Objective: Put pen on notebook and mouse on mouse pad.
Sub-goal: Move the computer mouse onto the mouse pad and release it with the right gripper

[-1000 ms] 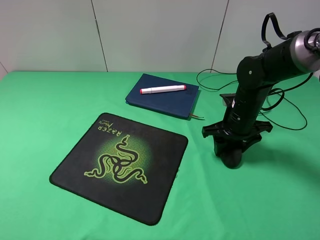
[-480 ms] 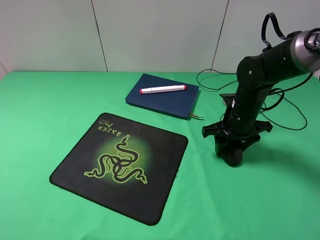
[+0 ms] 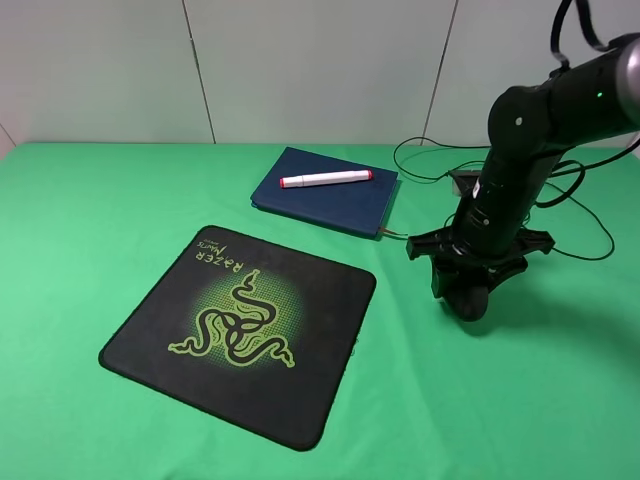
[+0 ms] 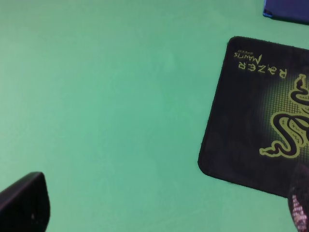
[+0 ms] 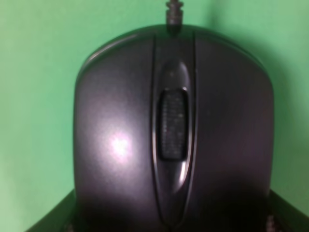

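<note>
Right gripper [image 3: 469, 284] clamps the glossy black wired mouse [image 5: 174, 145] near the navy hardcover notebook [image 3: 330, 195]; left gripper [image 4: 161, 209] stands wide.

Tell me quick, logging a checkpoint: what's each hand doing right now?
Left hand: open, holding nothing.
Right hand: closed on the mouse.

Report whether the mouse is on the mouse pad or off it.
Off. The mouse is at the right claw, with green cloth around it. In the high view it is well to the right of the mouse pad.
</note>
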Action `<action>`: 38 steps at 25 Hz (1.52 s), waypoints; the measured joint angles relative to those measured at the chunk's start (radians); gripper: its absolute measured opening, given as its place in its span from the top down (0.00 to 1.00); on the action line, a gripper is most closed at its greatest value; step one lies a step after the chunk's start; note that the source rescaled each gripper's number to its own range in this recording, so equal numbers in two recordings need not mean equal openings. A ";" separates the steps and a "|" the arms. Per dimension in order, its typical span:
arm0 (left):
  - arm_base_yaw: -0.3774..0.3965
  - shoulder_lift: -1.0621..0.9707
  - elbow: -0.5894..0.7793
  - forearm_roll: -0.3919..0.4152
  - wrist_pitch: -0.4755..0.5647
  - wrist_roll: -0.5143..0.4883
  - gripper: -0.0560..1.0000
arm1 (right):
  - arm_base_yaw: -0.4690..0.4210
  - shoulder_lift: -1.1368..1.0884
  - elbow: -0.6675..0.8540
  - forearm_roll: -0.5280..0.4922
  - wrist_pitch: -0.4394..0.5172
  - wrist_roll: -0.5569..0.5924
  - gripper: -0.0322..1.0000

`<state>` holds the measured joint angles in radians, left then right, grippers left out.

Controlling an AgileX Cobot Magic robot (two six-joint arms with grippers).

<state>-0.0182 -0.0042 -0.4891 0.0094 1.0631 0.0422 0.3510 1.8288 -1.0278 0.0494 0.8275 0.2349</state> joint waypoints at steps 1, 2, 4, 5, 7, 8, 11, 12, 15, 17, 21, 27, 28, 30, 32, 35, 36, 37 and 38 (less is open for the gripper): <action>0.000 0.000 0.000 0.000 0.000 0.000 0.00 | 0.000 -0.011 0.000 0.008 0.005 0.000 0.96; 0.000 0.000 0.000 0.000 0.000 0.000 0.00 | 0.000 -0.025 0.000 0.019 0.011 0.000 0.96; 0.000 0.000 0.000 0.000 0.000 0.000 0.00 | 0.000 -0.049 0.000 0.044 0.029 0.000 0.96; 0.000 0.000 0.000 0.000 0.000 0.000 0.00 | 0.000 -0.058 0.000 0.058 0.039 0.000 0.96; 0.000 0.000 0.000 0.000 0.000 0.000 0.00 | 0.011 -0.078 0.000 0.077 0.055 0.000 0.96; 0.000 0.000 0.000 0.000 0.000 0.000 0.00 | 0.020 -0.086 0.000 0.081 0.061 0.004 0.96; 0.000 0.000 0.000 0.000 0.000 0.000 0.00 | 0.071 -0.097 0.000 0.087 0.078 0.040 0.96; 0.000 0.000 0.000 0.000 0.000 0.000 0.00 | 0.087 -0.097 0.000 0.087 0.082 0.051 0.96; 0.000 0.000 0.000 0.000 0.000 0.000 0.00 | 0.156 -0.097 0.000 0.088 0.083 0.096 0.96; 0.000 0.000 0.000 0.000 0.000 0.000 0.00 | 0.199 -0.097 0.000 0.089 0.082 0.127 0.96; 0.000 0.000 0.000 0.000 0.000 0.000 0.00 | 0.278 -0.097 0.000 0.090 0.075 0.193 0.96; 0.000 0.000 0.000 0.000 0.000 0.000 0.00 | 0.388 -0.097 -0.002 0.090 0.041 0.291 0.96; 0.000 0.000 0.000 0.000 0.000 0.000 0.00 | 0.407 -0.097 -0.008 0.090 0.040 0.310 0.96; 0.000 0.000 0.000 0.000 0.000 0.000 0.00 | 0.437 -0.097 -0.028 0.086 0.036 0.343 0.96; 0.000 0.000 0.000 0.000 0.000 0.000 0.00 | 0.467 -0.097 -0.064 0.072 0.035 0.375 0.96; 0.000 0.000 0.000 0.000 0.000 0.000 0.00 | 0.496 -0.097 -0.107 0.062 0.035 0.417 0.96; 0.000 0.000 0.000 0.000 0.000 0.000 0.00 | 0.501 -0.097 -0.120 0.061 0.035 0.426 0.96; 0.000 0.000 0.000 0.000 0.000 0.000 0.00 | 0.506 -0.097 -0.131 0.061 0.035 0.433 0.96; 0.000 0.000 0.000 0.000 0.000 0.000 0.00 | 0.510 -0.096 -0.145 0.061 0.035 0.436 0.96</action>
<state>-0.0182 -0.0042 -0.4891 0.0094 1.0631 0.0422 0.8607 1.7331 -1.1723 0.1107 0.8623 0.6710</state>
